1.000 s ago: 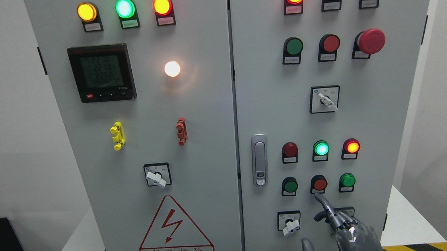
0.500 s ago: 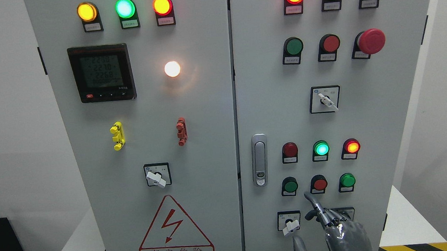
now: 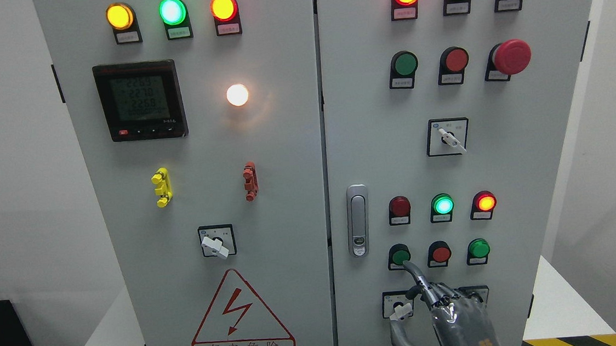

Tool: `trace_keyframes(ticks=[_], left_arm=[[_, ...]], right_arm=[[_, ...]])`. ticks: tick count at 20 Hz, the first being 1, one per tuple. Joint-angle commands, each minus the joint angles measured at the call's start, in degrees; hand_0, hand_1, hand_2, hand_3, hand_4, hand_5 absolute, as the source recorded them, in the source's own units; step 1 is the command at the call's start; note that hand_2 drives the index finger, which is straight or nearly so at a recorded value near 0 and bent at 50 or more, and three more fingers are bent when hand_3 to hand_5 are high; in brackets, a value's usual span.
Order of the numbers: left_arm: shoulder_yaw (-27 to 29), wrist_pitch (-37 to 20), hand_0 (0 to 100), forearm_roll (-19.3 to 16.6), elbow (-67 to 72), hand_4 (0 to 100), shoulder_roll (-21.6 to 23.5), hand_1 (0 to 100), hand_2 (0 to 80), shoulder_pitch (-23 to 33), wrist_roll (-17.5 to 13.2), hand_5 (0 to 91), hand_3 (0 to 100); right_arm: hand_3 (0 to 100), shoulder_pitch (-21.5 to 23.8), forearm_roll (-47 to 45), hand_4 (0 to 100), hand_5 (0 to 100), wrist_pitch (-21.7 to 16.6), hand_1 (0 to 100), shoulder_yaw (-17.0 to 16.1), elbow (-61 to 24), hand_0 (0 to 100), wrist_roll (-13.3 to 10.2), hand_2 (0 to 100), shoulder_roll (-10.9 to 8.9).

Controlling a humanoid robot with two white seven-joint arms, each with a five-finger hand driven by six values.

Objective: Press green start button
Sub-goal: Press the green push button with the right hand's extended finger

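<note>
pointing: your right hand (image 3: 454, 315) rises from the bottom edge, index finger (image 3: 416, 275) stretched out, other fingers curled, holding nothing
fingertip: you see it at the lower edge of the green start button (image 3: 400, 255)
button place: lower right door, leftmost of three, beside the red button (image 3: 441, 253)
below: selector switch (image 3: 398, 304) just left of your hand
</note>
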Motion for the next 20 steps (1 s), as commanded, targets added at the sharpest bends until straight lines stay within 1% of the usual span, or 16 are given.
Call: trace_keyframes(ticks=[1, 8, 20], left_arm=[[0.0, 0.01, 12, 0.0, 0.0, 0, 0.0, 56, 0.0, 0.0, -0.02, 0.0, 0], [0.0, 0.01, 12, 0.0, 0.0, 0, 0.0, 56, 0.0, 0.0, -0.02, 0.0, 0], [0.0, 0.01, 12, 0.0, 0.0, 0, 0.0, 56, 0.0, 0.0, -0.02, 0.0, 0]], right_arm=[[51, -1.33, 0.09, 58, 58, -0.05, 36, -1.01, 3.59, 56, -0.02, 0, 0.01], [51, -2.91, 0.09, 58, 58, -0.05, 36, -1.01, 5.96, 56, -0.11, 0, 0.1], [52, -3.35, 0.09, 58, 58, -0.05, 36, -1.01, 7.28, 57, -0.11, 0, 0.1]])
